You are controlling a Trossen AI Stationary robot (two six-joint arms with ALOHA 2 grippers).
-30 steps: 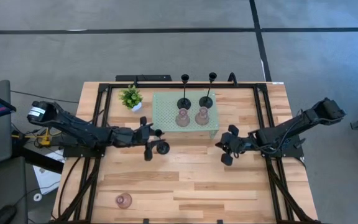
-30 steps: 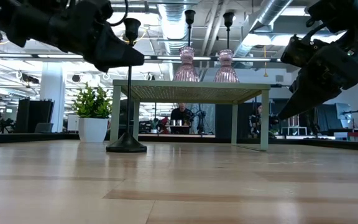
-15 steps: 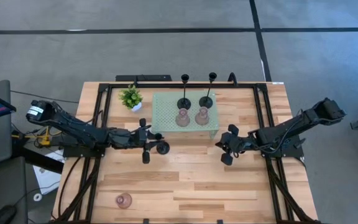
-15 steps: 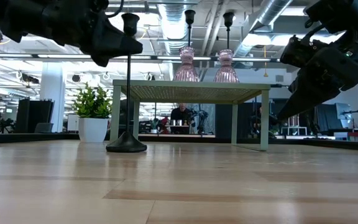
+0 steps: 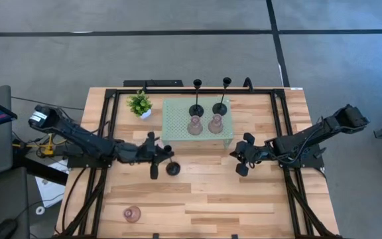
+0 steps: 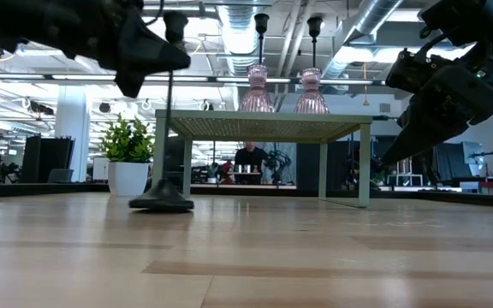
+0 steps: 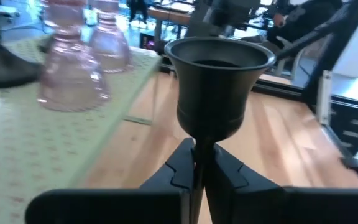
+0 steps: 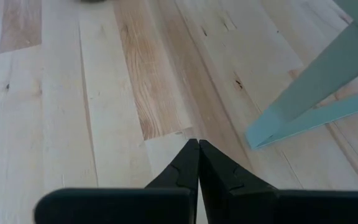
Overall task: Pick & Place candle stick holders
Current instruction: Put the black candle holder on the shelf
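Note:
My left gripper is shut on a tall black candle stick holder in front of the mint-green stand, on its left side. The holder's round base is at the tabletop; whether it touches the table, I cannot tell. Two black holders and two pink glass ones stand on the stand. A third pink glass one stands near the table's near left corner. My right gripper is shut and empty above the table, at the stand's near right leg. My left gripper pinches the black holder's thin stem between its two fingers, right under the top cup. The fingers come about level from the table's left, across the stem. The holder stands nearly upright, and its base is low at the tabletop.
A small green potted plant stands left of the stand at the back. Bare wood lies between the grippers and the near edge. In the low view, people sit in the room behind the table.
My left gripper has gone toward the table's near edge, and has shut on the black holder. The holder has come with it, and its base now lies nearer the near edge than before. My right gripper has kept still.

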